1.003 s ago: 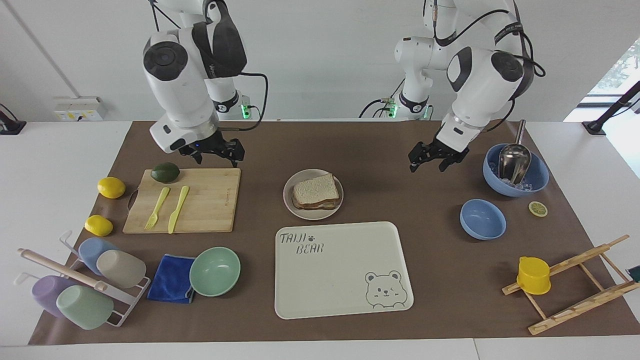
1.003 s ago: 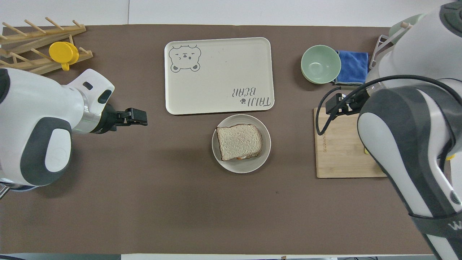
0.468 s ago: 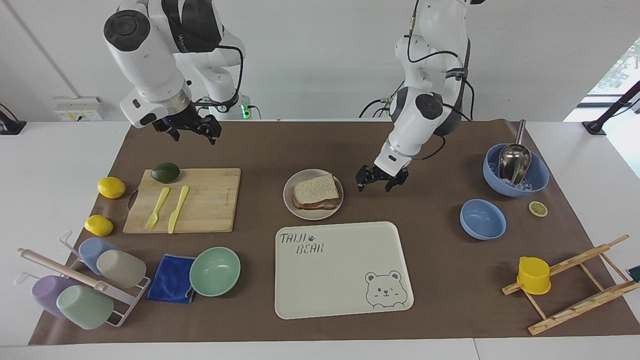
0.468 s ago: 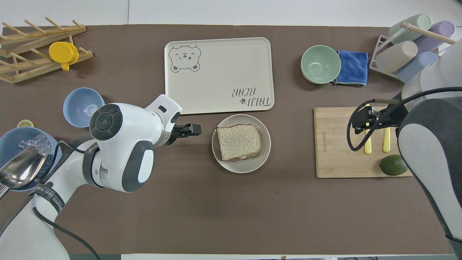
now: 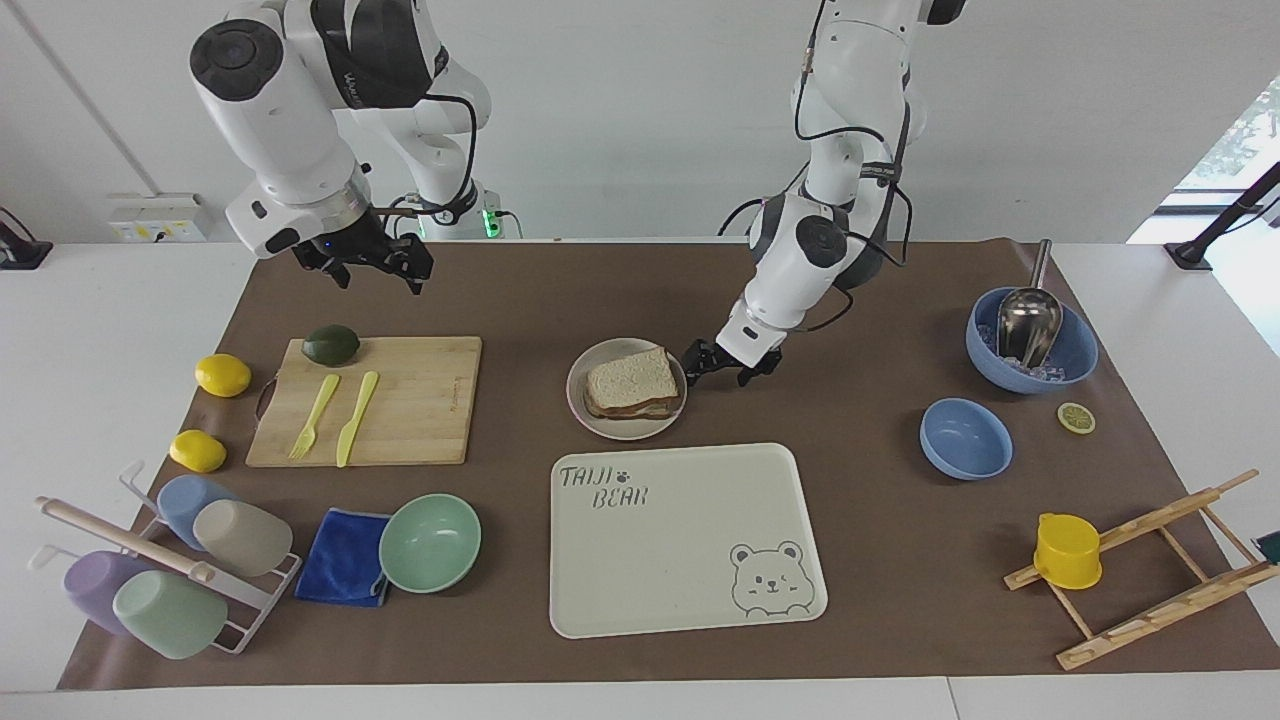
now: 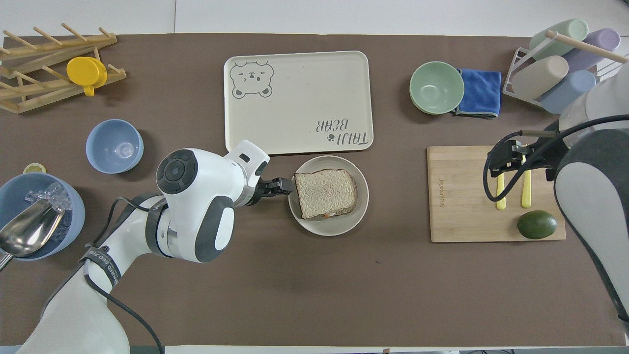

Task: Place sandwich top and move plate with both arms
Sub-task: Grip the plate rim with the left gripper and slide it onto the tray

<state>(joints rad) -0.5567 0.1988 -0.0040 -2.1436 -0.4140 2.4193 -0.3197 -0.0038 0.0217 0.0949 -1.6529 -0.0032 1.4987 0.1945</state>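
Note:
The sandwich top [image 5: 632, 378] is a pale bread slice lying on the sandwich on the small beige plate [image 5: 625, 431] at mid-table. It also shows in the overhead view [image 6: 326, 191], as does the plate [image 6: 327, 227]. My left gripper [image 5: 725, 367] is low and open at the plate's rim, on the side toward the left arm's end; in the overhead view [image 6: 281, 187] its tips meet the rim. I cannot tell whether it touches. My right gripper [image 5: 372, 268] is open and empty, raised over the cutting board [image 6: 462, 196], and is still moving away.
The cream bear tray [image 5: 690, 540] lies just beside the plate, farther from the robots. A fork, knife and avocado [image 5: 331, 344] are on the board. A mint bowl [image 5: 430, 542], blue bowls [image 5: 965, 438], a cup rack and a wooden rack stand around.
My left gripper has come down from near the small blue bowl across to the plate's rim. My right gripper has risen and drawn back toward its base.

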